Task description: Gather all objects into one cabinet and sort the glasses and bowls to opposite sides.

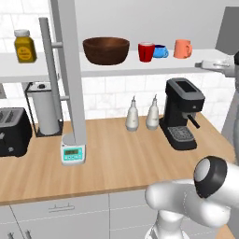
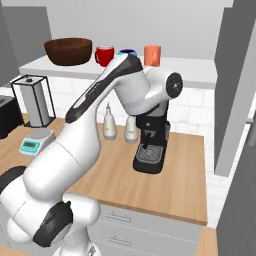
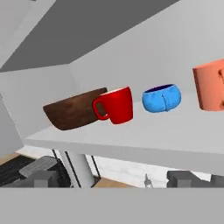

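The white arm reaches up, its gripper [image 3: 113, 179] open and empty.

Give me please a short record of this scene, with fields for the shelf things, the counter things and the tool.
shelf, left to right: yellow jar, brown bowl, red mug, blue cup, orange mug
jar: far left, apart from the others
counter: coffee machine, two bottles, scale, paper towel holder, toaster
tool: open, holding nothing, facing the cups
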Tool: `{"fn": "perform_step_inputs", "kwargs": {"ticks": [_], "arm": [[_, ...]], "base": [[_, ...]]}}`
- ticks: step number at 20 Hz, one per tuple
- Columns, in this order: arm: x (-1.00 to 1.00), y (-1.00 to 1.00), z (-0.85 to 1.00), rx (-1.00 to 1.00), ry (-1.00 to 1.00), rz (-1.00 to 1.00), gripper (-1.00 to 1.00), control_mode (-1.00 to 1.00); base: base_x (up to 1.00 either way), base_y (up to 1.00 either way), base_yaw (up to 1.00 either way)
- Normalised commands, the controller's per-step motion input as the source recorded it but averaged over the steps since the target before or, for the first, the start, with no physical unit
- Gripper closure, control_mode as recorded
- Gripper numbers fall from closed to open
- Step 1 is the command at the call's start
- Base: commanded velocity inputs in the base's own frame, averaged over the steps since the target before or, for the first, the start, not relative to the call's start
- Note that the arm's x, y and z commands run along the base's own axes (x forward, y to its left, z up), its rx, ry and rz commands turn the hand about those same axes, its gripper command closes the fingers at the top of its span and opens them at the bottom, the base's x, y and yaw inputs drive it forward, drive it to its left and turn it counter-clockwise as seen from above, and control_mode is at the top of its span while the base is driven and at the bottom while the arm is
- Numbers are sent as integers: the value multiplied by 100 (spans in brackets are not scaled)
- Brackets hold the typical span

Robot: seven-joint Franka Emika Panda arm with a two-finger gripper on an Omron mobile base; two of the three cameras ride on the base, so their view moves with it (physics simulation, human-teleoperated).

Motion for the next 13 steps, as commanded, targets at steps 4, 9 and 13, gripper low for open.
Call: {"fn": "perform_step_inputs", "kwargs": {"ticks": [4, 9, 13], "arm": [[-100, -2, 46, -10, 16, 7, -100, -100], [-100, -34, 40, -8, 12, 1, -100, -100], [-100, -61, 36, -7, 5, 0, -100, -100]], "base": [[0, 0, 0], [0, 0, 0], [0, 0, 0]]}}
